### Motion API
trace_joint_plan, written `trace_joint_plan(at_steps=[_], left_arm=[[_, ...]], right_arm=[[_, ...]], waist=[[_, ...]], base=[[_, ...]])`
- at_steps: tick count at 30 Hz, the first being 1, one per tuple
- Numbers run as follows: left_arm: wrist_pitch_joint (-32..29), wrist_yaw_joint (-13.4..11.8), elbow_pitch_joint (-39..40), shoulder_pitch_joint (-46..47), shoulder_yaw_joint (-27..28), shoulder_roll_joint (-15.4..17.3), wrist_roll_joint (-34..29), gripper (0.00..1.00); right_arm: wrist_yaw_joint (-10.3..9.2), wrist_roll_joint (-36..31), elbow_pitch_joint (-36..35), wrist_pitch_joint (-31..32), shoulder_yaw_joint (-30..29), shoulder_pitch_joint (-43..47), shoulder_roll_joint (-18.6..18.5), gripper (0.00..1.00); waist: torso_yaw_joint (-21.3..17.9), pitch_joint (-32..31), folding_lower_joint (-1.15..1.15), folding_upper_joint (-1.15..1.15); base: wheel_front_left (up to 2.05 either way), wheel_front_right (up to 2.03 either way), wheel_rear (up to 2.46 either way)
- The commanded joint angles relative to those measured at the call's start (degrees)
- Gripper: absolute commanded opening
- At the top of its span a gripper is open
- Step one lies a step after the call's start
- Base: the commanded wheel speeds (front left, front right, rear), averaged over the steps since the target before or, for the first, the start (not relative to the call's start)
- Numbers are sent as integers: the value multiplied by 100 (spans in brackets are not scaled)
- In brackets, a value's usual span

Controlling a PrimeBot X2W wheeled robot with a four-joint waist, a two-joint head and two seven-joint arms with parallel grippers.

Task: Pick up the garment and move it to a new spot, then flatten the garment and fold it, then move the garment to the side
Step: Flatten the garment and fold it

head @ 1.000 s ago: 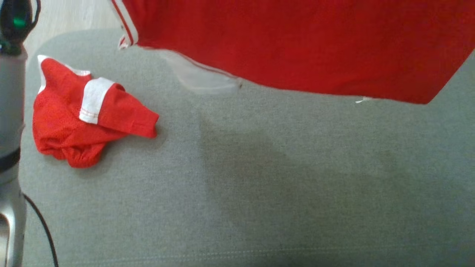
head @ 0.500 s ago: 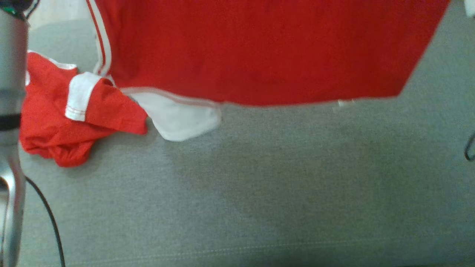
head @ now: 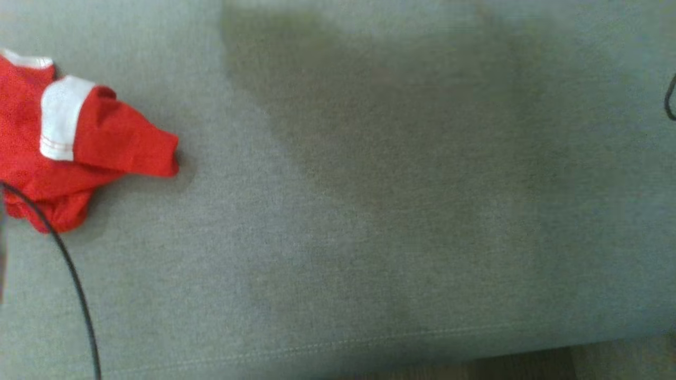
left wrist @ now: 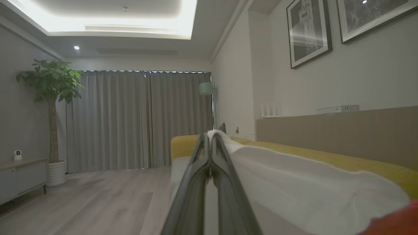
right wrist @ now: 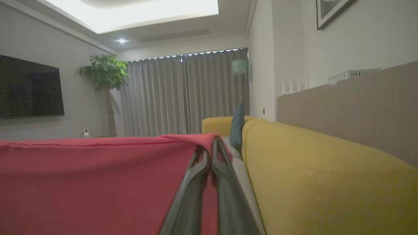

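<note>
One broad grey seat [head: 401, 221] lies below; the red garment [right wrist: 91, 182] is stretched aloft beside a yellow sofa back [right wrist: 326, 182]; a crumpled red top [head: 79, 148] rests on the seat's left; left gripper [left wrist: 211, 135] pinches the garment's white panel [left wrist: 294, 182], right gripper [right wrist: 210, 143] its red edge.

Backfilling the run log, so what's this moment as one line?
stage: garment held aloft | left end effector: shut on garment | right end effector: shut on garment | other red garment: crumpled on grey cushion
</note>
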State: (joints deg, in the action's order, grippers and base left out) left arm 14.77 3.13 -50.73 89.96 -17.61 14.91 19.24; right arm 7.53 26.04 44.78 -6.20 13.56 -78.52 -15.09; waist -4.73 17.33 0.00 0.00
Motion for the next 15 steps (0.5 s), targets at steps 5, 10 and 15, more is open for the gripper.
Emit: trace_joint_plan(at_steps=[5,10,15], left_arm=[[19,157,-553,-40,57,-136,154,0],[21,258,-916,-352,139,-260,320,0],[22,325,-1033,-673,217,-276,423,0]], right_arm=[[-4,-111,724,-258,337,-331,117,0],[-4,102,1166,-439,606,-218,97,0],[-4,513,1172,-547,940,124,29,0]], waist=[[247,834,0,0],[293,1116,0,0],[307,1132,0,0]], base=[[0,0,0],[0,0,0],[0,0,0]])
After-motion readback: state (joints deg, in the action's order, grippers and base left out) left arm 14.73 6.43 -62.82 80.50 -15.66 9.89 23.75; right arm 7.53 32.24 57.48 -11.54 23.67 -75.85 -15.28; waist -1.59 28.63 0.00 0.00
